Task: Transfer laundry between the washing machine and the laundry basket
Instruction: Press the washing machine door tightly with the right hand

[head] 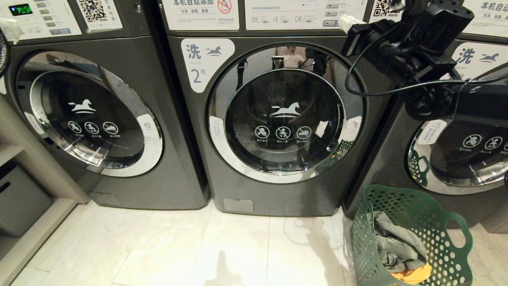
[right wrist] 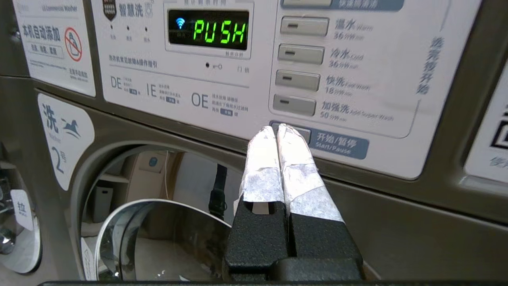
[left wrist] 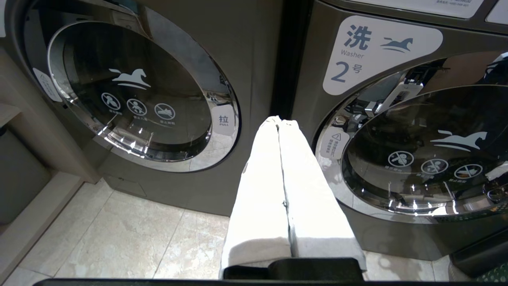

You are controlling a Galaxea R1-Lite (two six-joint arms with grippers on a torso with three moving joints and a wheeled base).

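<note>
Two garments show in the green basket [head: 420, 222] on the floor, right of the washer marked 2 [head: 278, 119]: a grey one [head: 397, 242] on top, an orange-yellow one [head: 412, 274] under it. We see no red-pink piece anywhere; it may be buried or in the drum, can't tell. Washer door [head: 283, 115] is closed, dark glass, nothing readable inside. Above it, right gripper [right wrist: 277, 129] is clenched, empty, tips up at the control panel [right wrist: 254, 63], right on the start/pause button [right wrist: 329, 145]; touching or just short, can't tell. Display [right wrist: 220, 31] reads PUSH. Left gripper [left wrist: 281, 122] is also clenched and empty, hanging between washer 2 and its left neighbour [left wrist: 131, 91]. We judge the transfer barely begun or not begun: clothes in basket, door not yet opened, all loading left.
</note>
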